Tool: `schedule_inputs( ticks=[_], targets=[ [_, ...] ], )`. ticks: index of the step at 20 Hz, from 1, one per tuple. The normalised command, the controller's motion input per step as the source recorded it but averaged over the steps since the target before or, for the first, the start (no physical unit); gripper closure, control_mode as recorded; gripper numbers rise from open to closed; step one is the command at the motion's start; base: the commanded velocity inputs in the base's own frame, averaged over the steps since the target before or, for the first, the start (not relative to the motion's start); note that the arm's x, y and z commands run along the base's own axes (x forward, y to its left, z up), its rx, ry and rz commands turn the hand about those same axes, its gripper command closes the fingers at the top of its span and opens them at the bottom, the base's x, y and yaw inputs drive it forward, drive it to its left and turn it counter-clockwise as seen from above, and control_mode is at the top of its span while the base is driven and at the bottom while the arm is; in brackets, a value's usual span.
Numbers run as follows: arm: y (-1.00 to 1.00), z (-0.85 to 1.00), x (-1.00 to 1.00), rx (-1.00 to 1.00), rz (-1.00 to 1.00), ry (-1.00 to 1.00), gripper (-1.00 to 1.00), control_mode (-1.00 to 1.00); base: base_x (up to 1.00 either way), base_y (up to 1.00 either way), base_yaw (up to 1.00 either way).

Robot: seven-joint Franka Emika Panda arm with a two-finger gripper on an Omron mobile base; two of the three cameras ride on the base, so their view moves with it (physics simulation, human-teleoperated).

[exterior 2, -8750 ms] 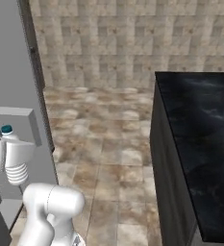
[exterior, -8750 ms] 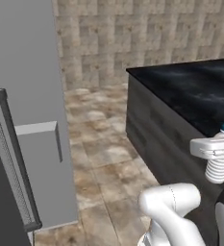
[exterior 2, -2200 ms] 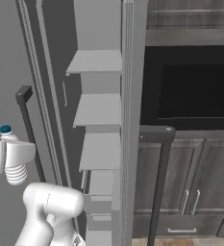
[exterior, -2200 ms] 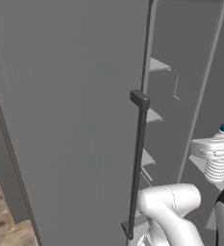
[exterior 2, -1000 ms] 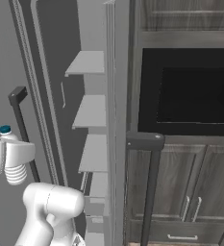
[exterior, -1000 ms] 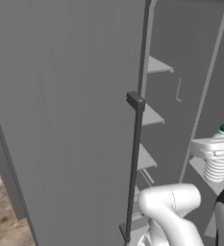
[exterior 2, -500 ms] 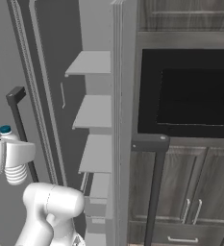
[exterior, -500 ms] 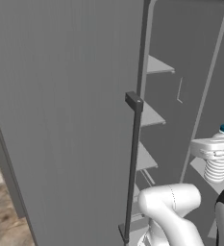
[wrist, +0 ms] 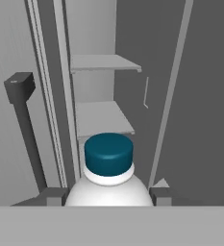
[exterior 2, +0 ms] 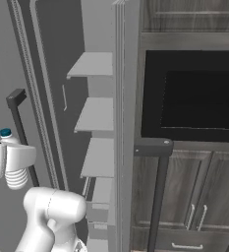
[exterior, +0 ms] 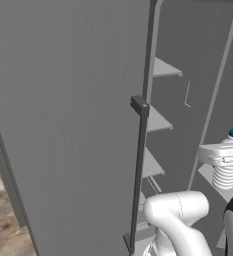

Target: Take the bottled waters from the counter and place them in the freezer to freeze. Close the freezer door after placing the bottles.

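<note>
Ahead: freezer shelves [wrist: 101,62] | door handle [wrist: 24,120] left | microwave [exterior 2: 192,96] right

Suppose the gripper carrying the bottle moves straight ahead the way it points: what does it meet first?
Probably the freezer shelf just beyond the bottle that the gripper holds; depth is uncertain, but nothing shows between.

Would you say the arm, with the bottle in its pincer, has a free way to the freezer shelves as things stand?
Probably yes. The freezer door stands open, and in the hand view the shelves lie straight ahead of the bottle held in the pincer, with nothing between them.
</note>
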Motion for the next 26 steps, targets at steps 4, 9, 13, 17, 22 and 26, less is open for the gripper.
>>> schedule_inputs(
  ticks=[4,9,13,17,22,26],
  targets=[
    [0.0,0.0,0.0,0.0,0.0,0.0,1.0,1.0,0.0,0.0,0.0],
    [0.0,0.0,0.04,0.0,0.0,0.0,1.0,-1.0,0.0,0.0,0.0],
    [-0.04,0.0,0.16,0.0,0.07,0.0,1.0,-1.0,0.0,0.0,0.0],
    [-0.07,0.04,0.29,0.0,0.12,0.0,1.0,-1.0,0.0,0.0,0.0],
    [-0.15,0.17,0.51,0.05,0.15,0.0,1.0,-1.0,0.0,0.0,0.0],
    [-0.07,0.18,0.46,0.02,0.06,0.03,1.0,-1.0,0.0,0.0,0.0]
  ],
)
